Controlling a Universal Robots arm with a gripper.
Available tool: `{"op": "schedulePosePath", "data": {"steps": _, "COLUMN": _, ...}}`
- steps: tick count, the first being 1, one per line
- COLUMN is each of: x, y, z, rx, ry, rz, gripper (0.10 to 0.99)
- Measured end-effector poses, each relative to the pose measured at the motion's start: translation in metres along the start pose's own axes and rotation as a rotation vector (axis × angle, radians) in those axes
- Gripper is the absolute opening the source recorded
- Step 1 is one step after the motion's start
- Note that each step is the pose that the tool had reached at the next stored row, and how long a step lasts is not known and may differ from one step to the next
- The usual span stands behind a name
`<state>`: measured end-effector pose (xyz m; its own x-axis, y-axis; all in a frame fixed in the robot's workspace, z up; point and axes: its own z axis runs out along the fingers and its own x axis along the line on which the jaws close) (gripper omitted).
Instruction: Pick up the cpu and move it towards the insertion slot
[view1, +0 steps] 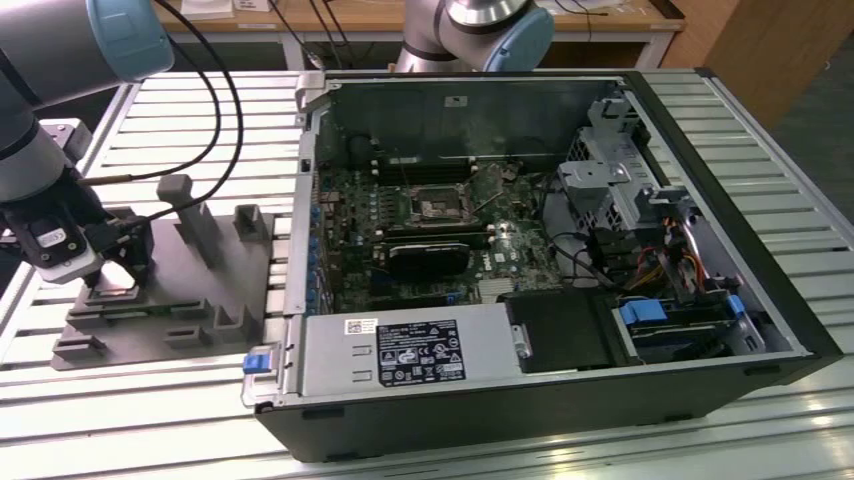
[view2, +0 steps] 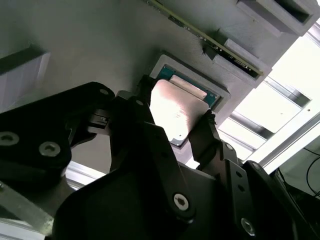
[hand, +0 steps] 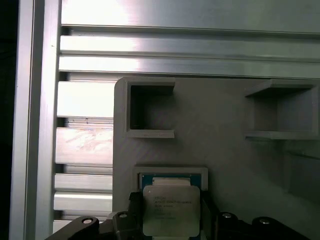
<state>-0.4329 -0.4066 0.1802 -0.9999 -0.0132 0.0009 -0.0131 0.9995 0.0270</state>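
Cpu: the small flat square cpu (hand: 171, 210) with a silvery-white metal top sits between the claw's fingers (view2: 137, 117). It is in its square pocket (hand: 170, 173) in the grey plastic fixture plate (view1: 174, 300).
Seat: in the second wrist view the chip looks flat and still in the pocket, so I judge it not yet lifted.
Claw: the black two-finger claw (view2: 176, 119) is open around the cpu, with one finger beside each of two opposite edges, as far as both wrist views let me judge.
Where: the plate lies on the slatted aluminium bench (view1: 747, 120) at the exterior view's left, with the arm over its far-left part.
Insertion slot: the small dark square insertion slot (view1: 438, 208) with a silver frame is on the green circuit board (view1: 514, 262). The board is inside the open black computer case (view1: 534, 405), well apart from the claw.
Handling: I'd call the cpu light, thin and rigid, so it won't flex. The smooth metal lid is probably slippery. The underside contacts are likely fragile, so I'd keep anything from touching them.
Hold: grip the side edges only, centred, with modest squeeze. An off-centre pinch could let it pivot or pop out.
Risk: a tilt in the grip. I'd want it level in the claw.
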Motion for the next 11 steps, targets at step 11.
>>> {"op": "schedulePosePath", "data": {"steps": 11, "x": -0.0005, "y": 0.0000, "z": -0.0014, "rx": 0.000, "ry": 0.0000, "rz": 0.000, "gripper": 0.545}}
